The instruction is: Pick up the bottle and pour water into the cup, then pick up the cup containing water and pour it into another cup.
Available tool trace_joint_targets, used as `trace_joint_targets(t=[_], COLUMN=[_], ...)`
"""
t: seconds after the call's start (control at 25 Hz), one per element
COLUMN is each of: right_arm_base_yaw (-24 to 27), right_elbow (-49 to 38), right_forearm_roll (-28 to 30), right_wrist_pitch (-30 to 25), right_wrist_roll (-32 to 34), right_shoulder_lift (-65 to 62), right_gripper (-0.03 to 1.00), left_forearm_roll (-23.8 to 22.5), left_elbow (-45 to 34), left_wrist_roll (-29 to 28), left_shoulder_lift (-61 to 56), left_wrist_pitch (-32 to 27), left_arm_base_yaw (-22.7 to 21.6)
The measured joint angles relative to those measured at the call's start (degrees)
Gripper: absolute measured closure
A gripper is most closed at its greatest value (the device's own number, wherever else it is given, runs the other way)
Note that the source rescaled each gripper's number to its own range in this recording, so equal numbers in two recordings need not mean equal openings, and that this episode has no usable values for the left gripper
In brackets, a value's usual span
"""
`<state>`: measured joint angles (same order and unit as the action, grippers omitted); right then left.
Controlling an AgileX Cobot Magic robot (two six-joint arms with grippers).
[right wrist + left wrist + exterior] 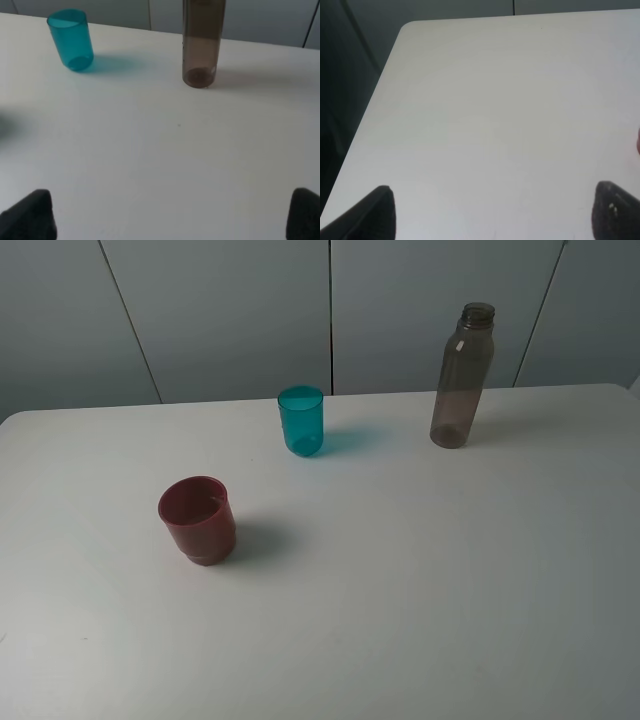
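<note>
Both end effectors, left point(492, 212) and right point(172, 215), gape wide, empty, above the table point(420, 570).

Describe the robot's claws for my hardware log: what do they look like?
Only fingertips show. The left claw has dark, matte black fingers with rounded tips; one bears small pale specks. The right claw has similar blunt black tips. No cables or markings visible.

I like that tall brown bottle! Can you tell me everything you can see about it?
The bottle is tall, slim and see-through smoky grey-brown, like plastic. Its threaded neck has no cap. It stands upright on the white table, near the far edge, right of the teal cup. Nothing touches it except the table.
</note>
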<state>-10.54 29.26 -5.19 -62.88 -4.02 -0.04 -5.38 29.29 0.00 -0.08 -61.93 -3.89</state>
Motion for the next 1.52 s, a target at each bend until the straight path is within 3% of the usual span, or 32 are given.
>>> trace_joint_targets(t=[0.16, 0.48, 1.52], right_arm_base_yaw=[1.4, 10.54, 9.92], right_elbow=[0.0, 0.0, 0.0], right_forearm_roll=[-1.45, -7.34, -7.48], right_wrist_pitch=[0.0, -0.23, -0.33], right_wrist_roll=[-2.41, -7.92, -9.68], right_shoulder_lift=[0.0, 0.0, 0.0], right_gripper=[-0.03, -0.03, -0.03], left_forearm_roll=[0.0, 0.0, 0.0], left_elbow=[0.0, 0.0, 0.0], left_wrist_roll=[0.0, 0.0, 0.34], left_shoulder_lift=[0.0, 0.0, 0.0], left_wrist_pitch=[0.0, 0.0, 0.0], left_arm_base_yaw=[0.0, 0.0, 0.0])
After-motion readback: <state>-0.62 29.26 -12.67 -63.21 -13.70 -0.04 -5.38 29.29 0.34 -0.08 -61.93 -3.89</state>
